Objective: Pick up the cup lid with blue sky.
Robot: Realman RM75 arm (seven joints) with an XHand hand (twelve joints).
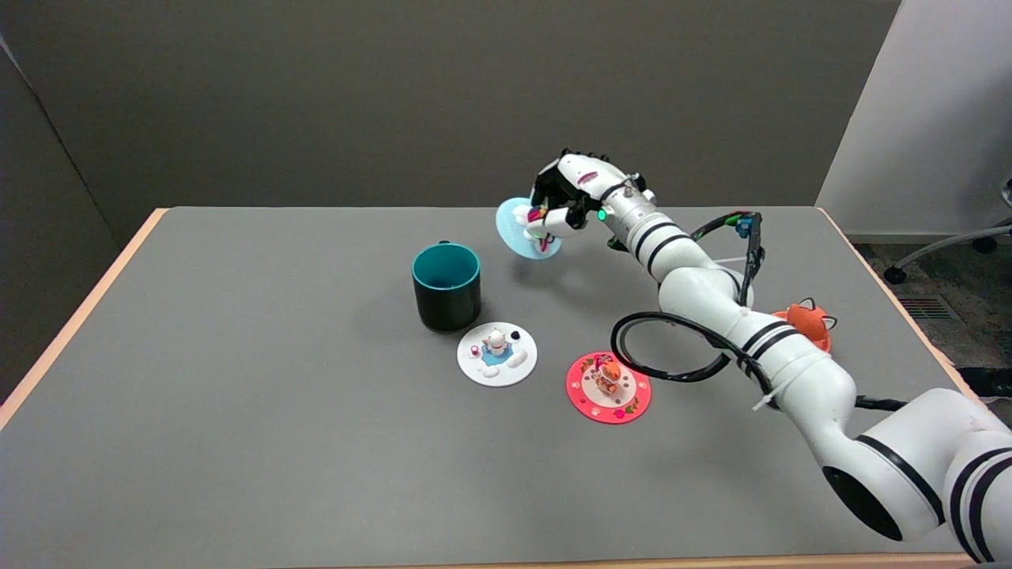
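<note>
At the teal cup's (446, 284) two o'clock, the right hand (571, 197) grips the tilted sky-blue lid (514, 231) aloft; pickup looks done, needing only a steady hold.

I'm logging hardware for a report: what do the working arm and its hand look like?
The right arm is glossy white, built of rounded segments with black bands at the joints. A black cable loops beside it. A green light glows at the wrist. The right hand is black and white.
</note>
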